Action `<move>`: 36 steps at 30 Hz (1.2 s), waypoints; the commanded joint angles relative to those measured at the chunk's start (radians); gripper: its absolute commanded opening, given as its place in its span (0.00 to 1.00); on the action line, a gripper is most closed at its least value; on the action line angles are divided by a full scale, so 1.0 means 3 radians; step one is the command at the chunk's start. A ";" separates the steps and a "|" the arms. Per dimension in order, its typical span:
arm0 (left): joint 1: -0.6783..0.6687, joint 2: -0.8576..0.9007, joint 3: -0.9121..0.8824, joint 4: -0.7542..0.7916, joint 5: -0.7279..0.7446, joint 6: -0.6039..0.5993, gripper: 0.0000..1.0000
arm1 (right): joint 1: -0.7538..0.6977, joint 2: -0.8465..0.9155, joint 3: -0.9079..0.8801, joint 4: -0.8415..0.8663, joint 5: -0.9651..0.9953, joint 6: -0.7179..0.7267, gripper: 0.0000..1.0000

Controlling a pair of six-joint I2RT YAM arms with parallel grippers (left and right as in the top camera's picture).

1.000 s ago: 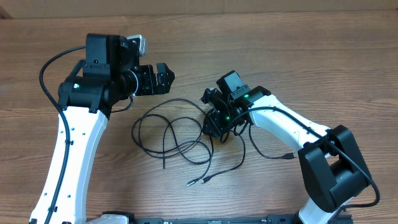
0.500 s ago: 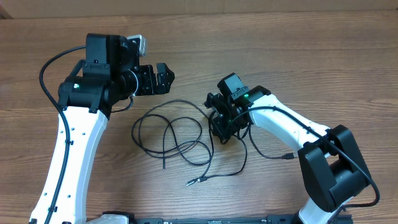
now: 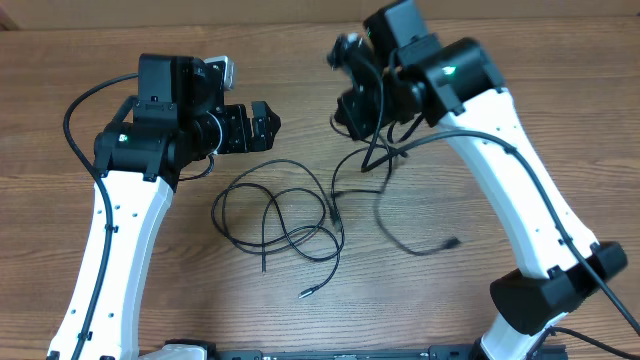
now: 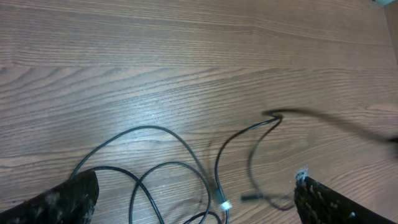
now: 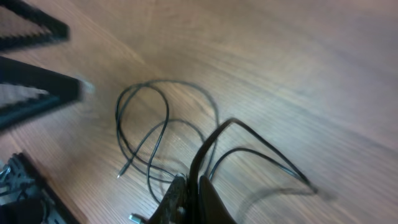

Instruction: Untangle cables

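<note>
The right jaws, raised over the far middle of the table (image 3: pixel 580 120), are pinched together on one cable (image 3: pixel 334 195). Both its ends hang down, and one plug (image 3: pixel 335 212) dangles just above the loose loops (image 3: pixel 268 225) of the other cables lying in the middle. Whether it is free of them cannot be told through the blur. The left jaws stand wide apart and empty, just beyond the far left of those loops.

These cords look very light and flexible, with only some stiffness to hold a shape, so they will drape, swing and drag their neighbours along. They are thin and smooth and could slip from a loose pinch. It seems wiser to grip near a plug or on a single clear strand, away from the crossings, and to draw it out slowly.
</note>
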 commanded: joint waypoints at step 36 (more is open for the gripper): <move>0.0014 0.0025 0.0025 0.0005 -0.0010 0.0041 1.00 | -0.1219 -0.0103 0.2188 0.0450 0.3183 0.0252 0.04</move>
